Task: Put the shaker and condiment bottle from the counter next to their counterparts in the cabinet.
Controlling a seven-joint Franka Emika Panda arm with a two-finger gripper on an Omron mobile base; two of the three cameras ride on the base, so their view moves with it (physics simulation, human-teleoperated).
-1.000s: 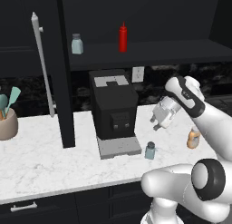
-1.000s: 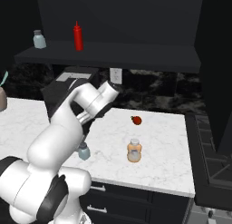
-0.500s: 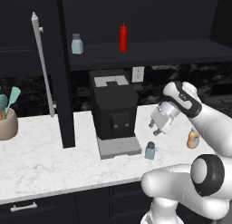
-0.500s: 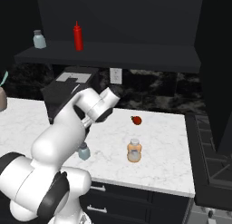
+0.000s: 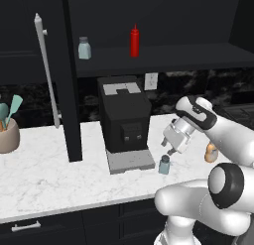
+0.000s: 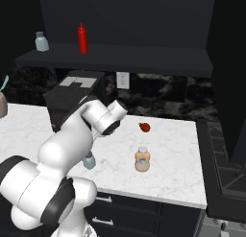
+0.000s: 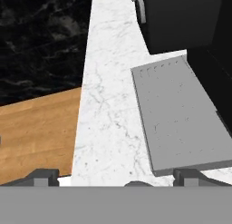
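Left base view has the gripper (image 5: 167, 147) hanging just above the shaker (image 5: 164, 164), which stands upright on the counter (image 5: 54, 179) right of the coffee machine's grey drip tray (image 5: 130, 161). In the hand view the two fingertips (image 7: 43, 177) sit wide apart with bare marble between them, so the hand is open and holds nothing. The condiment bottle (image 6: 141, 159) stands further right on the counter, well apart from the shaker (image 6: 89, 160) and near a small red thing (image 6: 144, 127) by the back wall. Up on the cabinet (image 5: 163, 55) shelf wait the second shaker (image 5: 84, 47) and the red squeeze bottle (image 5: 134, 41). I judge the shaker light, stiff and smooth-sided, so likely to slip or tip; a grip across the body just below the grey cap looks safest.
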